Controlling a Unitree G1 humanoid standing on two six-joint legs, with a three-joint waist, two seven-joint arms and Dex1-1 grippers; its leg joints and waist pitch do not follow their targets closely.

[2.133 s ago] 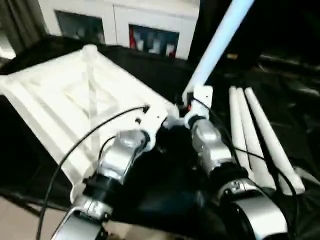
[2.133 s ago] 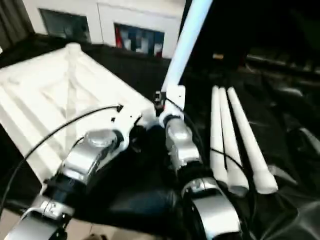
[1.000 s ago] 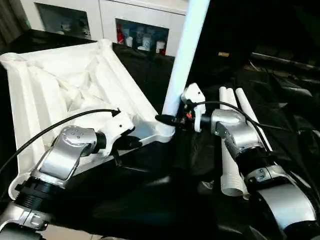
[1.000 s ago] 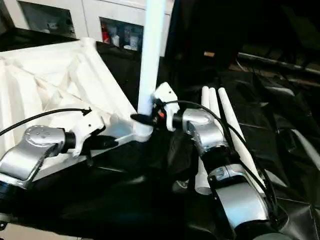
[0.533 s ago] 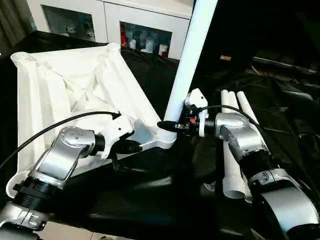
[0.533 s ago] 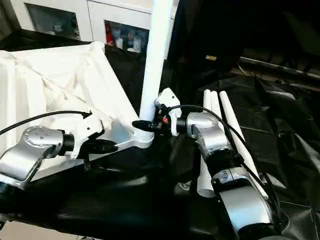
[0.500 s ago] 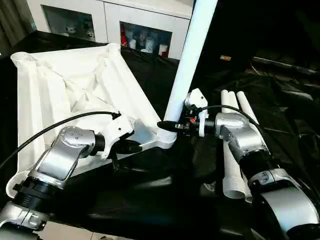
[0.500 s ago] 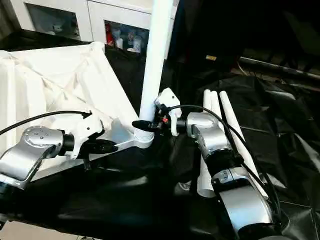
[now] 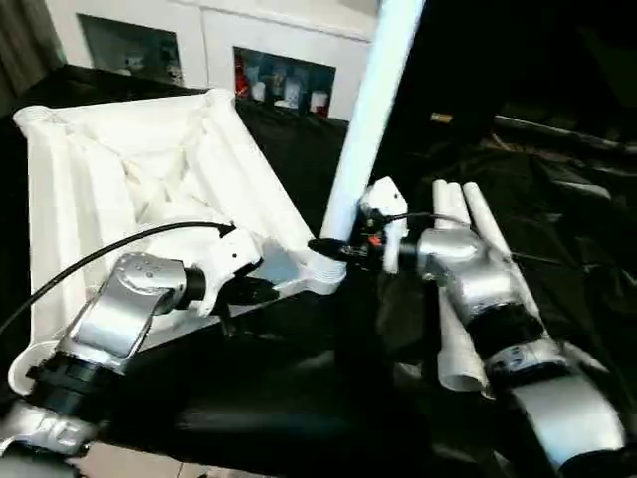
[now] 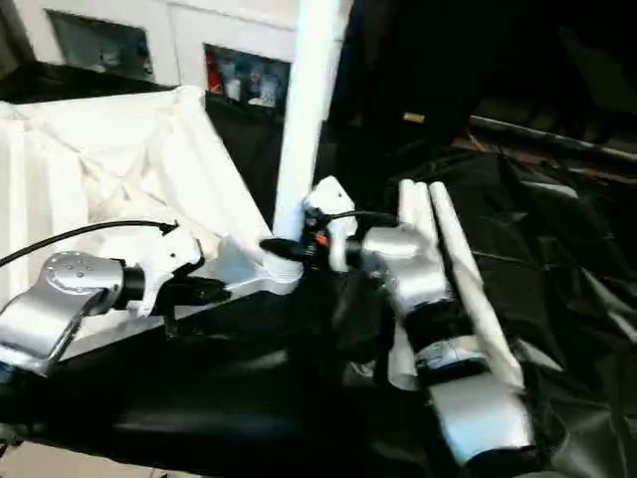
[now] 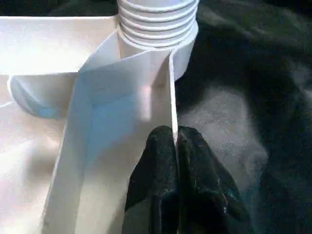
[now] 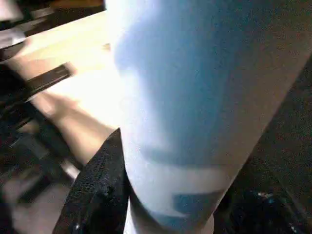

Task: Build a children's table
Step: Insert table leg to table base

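Observation:
The children's table top (image 9: 119,179) lies underside up, white and ribbed, its near corner raised. One white leg (image 9: 363,119) stands nearly upright in that corner's round socket (image 9: 320,271), its threaded end (image 11: 158,19) seated in the collar. My right gripper (image 9: 330,245) is shut on this leg just above the socket, with one black finger (image 12: 97,190) pressed to the tube. My left gripper (image 11: 174,139) is shut on the thin rim wall of the table top, close beside the socket. Three more legs (image 9: 458,289) lie side by side on the right.
A black cloth (image 9: 567,199) covers the work surface. A white cabinet with glass-fronted shelves (image 9: 279,75) stands behind the table top. A black cable (image 9: 119,249) loops from my left forearm over the table top's edge.
The whole picture has shifted slightly with the camera. Both grips and the upright leg stand as they did half a second ago.

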